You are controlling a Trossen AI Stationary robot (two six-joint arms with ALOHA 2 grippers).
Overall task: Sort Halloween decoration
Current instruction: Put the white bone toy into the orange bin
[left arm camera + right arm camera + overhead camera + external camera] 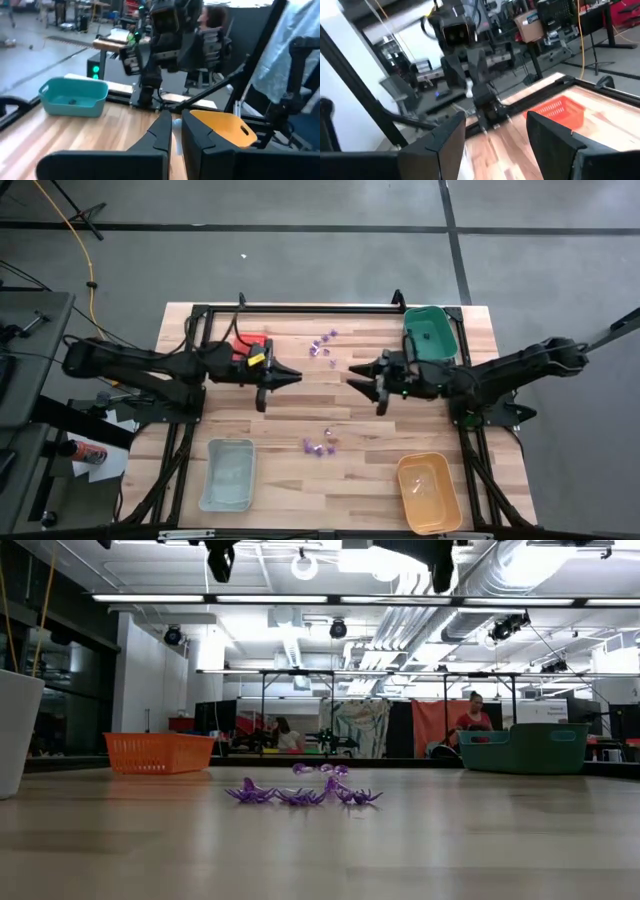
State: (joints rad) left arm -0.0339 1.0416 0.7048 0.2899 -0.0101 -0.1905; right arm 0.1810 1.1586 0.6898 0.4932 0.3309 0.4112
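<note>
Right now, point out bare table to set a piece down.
Free: the wood between the pale blue tray and the orange tray. Crowded: mid-table, where the left claw and right claw face each other between two purple decoration clusters.

Purple decorations (320, 446); green tray (431, 332), orange tray (429, 491).
</note>
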